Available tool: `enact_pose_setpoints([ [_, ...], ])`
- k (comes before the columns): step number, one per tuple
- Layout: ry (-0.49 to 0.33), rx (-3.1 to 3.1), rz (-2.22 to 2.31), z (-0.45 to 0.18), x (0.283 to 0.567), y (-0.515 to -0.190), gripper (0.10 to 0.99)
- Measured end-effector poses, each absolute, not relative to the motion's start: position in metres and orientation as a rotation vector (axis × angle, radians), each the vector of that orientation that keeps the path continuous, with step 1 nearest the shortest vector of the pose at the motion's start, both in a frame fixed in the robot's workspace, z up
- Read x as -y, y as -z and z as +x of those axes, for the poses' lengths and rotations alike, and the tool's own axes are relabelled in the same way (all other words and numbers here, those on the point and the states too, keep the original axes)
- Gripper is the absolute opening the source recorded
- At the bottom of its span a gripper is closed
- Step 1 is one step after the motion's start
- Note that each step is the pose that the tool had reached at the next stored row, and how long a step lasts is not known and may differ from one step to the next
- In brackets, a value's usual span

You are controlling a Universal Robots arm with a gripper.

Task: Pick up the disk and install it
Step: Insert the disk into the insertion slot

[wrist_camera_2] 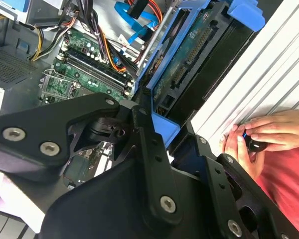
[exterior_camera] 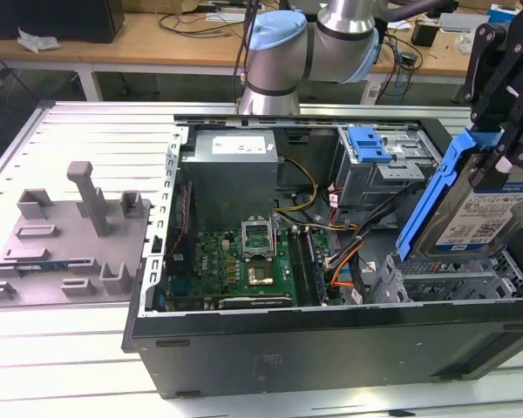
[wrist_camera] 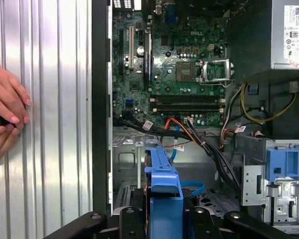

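while the gripper (exterior_camera: 508, 157) is clamping the disk (exterior_camera: 475, 218) by its blue rail, it is hanging tilted just above the drive cage (exterior_camera: 453, 283), at the computer case's (exterior_camera: 331, 348) front corner on the exterior view's right. the install step is looking underway, and seating it is likely calling for squaring the disk to the cage.

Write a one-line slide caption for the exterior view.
The gripper holds the disk tilted at the metal drive cage inside the open computer case, on the exterior view's right.

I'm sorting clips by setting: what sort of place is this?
Likely a robotics lab or workshop: an open computer case lies on a ribbed metal table, a claw grips the disk, and cluttered wooden benches stand behind.
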State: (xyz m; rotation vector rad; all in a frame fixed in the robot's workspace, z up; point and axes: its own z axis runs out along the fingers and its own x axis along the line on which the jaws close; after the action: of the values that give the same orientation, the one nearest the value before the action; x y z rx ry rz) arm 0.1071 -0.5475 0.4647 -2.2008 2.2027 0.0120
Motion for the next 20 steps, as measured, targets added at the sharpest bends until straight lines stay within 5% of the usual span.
enact_pose_setpoints([
  [20,-0.012,-2.203,-2.201,0.109,0.548,-0.446,0.369],
])
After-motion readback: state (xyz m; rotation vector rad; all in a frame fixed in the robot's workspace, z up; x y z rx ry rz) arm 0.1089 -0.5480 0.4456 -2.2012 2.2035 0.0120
